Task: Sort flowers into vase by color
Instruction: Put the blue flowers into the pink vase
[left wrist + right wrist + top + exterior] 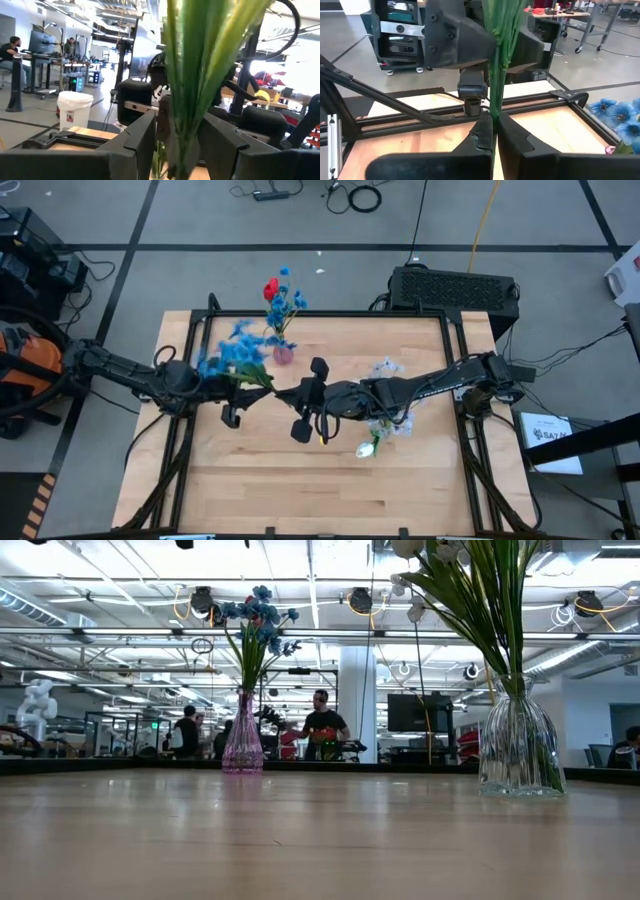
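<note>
From above you see both arms meeting over the table's middle, which the low view misses entirely; it shows only a pink vase of blue flowers and a clear vase of pale flowers. Overhead, a red bud also stands in the pink vase. The blue spray is blurred, with a long green stem. Your left gripper stands part open around the stem bundle, its leaves between the fingers. Your right gripper is pinched closed on the same stem's lower end, and faces the left one.
</note>
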You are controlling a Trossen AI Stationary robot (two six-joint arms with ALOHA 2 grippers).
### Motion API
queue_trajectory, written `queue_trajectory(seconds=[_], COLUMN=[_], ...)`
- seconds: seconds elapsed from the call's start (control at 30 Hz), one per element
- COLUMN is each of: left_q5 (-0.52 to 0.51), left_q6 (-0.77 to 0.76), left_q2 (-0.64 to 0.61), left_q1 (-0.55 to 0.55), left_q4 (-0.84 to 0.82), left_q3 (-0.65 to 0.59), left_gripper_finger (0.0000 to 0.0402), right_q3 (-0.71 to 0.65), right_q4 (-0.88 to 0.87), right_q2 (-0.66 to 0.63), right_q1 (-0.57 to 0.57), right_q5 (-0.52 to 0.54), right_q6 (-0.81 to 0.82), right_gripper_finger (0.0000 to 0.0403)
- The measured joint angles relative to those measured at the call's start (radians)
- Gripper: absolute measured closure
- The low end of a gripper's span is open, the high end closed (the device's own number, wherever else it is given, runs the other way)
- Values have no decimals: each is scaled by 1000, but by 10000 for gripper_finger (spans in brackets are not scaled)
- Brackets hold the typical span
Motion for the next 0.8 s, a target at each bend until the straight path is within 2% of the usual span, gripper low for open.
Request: queue_trajectory(seconds=[0.57,0.67,0.8], left_q5=[19,18,17], left_q6=[0,0,3], left_q2=[0,0,0], left_q1=[-1,-1,0], left_q4=[19,18,17], left_q3=[0,0,0], left_gripper_finger=[261,288,350], right_q3=[-1,-2,-2], right_q4=[-40,-54,-61], right_q2=[0,0,0], right_q1=[0,0,0], right_q5=[0,0,-1], right_q6=[33,63,67], right_gripper_finger=[403,403,395])
